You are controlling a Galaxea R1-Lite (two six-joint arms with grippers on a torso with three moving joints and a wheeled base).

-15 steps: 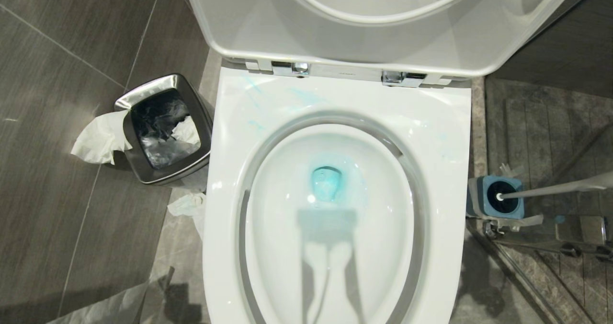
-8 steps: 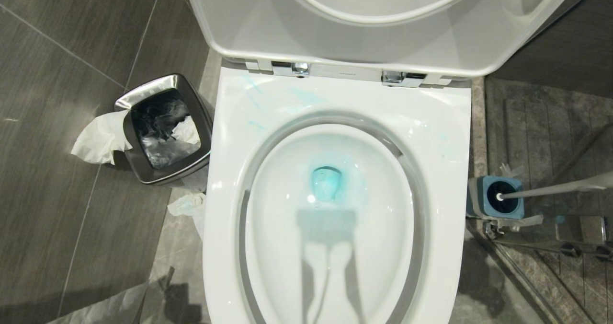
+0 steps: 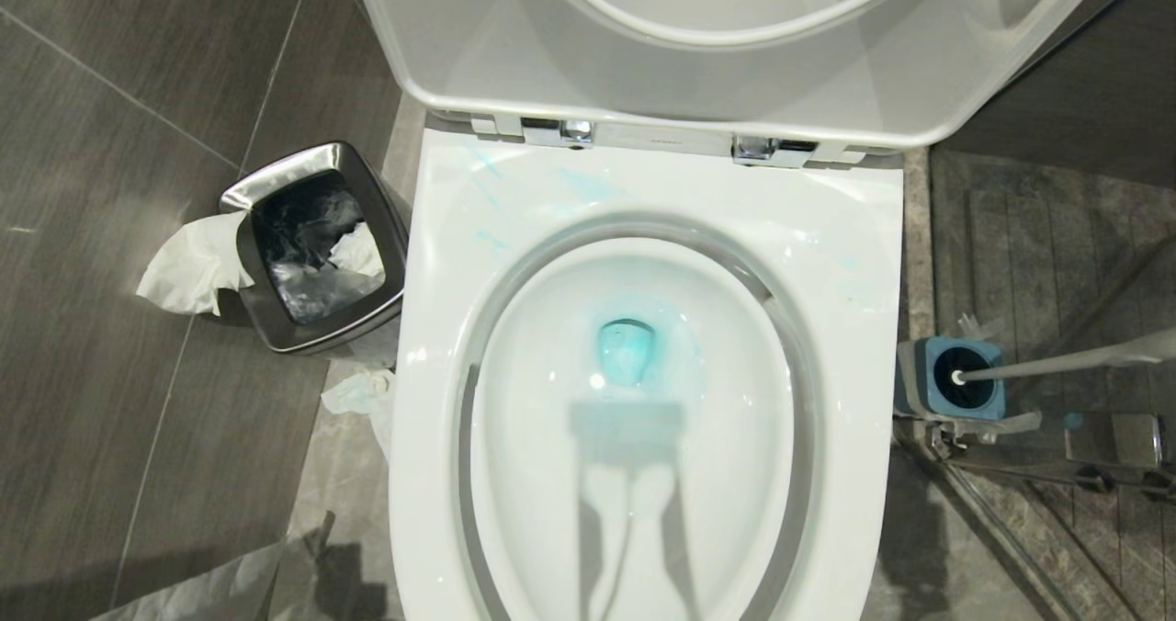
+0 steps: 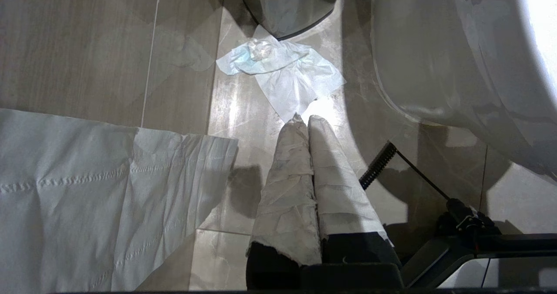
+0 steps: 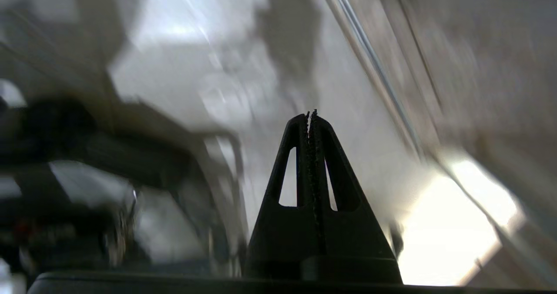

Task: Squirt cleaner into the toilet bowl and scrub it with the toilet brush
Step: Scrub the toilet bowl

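The right gripper (image 5: 310,113) had its two black fingers pressed together with nothing between them; everything around it in the right wrist view was smeared, so where it pointed could not be made out. The left gripper (image 4: 304,120) was likewise closed and empty, its fingers (image 4: 287,176) wrapped in pale cloth or tape, hanging over the floor (image 4: 87,46) beside the outer wall of the bowl (image 4: 435,68). Neither arm showed in the head view.

The bowl (image 3: 864,263) stood with seat and lid (image 3: 661,79) up. Blue liquid (image 3: 627,350) sat at the drain, and faint blue streaks (image 3: 487,180) marked the rim near the left hinge. The brush (image 3: 1057,362) was in its blue holder (image 3: 955,378) on the floor to the right of the bowl, its white handle leaning away towards the right. The cleaner was in none of the views.

Left of the bowl stood a steel bin (image 3: 317,244) with paper (image 3: 188,267) draped over its edge. A crumpled tissue (image 4: 283,74), tinged blue, lay on the floor between bin and bowl, and a broad paper sheet (image 4: 87,189) lay nearer the robot.
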